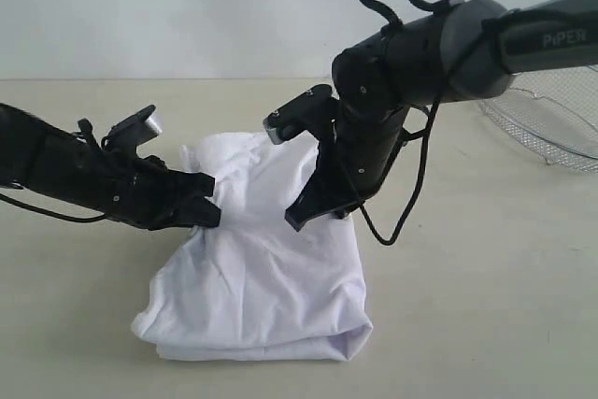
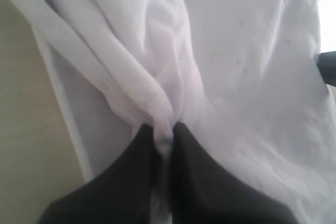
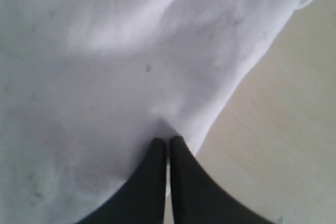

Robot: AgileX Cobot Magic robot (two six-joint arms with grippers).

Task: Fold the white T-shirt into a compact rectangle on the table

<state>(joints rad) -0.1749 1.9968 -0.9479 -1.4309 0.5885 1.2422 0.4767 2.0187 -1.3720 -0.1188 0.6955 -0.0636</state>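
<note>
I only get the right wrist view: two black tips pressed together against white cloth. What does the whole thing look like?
Observer: A white fabric T-shirt, roughly folded into a lumpy bundle on the wide pale beige table.
Visitor: Does the other arm touch it?
Observer: Yes, the left pincer is shut on a gathered pleat of it.
Visitor: Anything else there?
Observer: A silver wire-mesh basket at the exterior view's right edge, apart from the shirt.

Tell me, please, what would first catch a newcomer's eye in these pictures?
The white T-shirt, a rumpled half-folded heap in the middle of the table, stands out first. The left gripper pinches its left edge and the right gripper its upper right edge. A wire-mesh basket sits at the far right.
</note>
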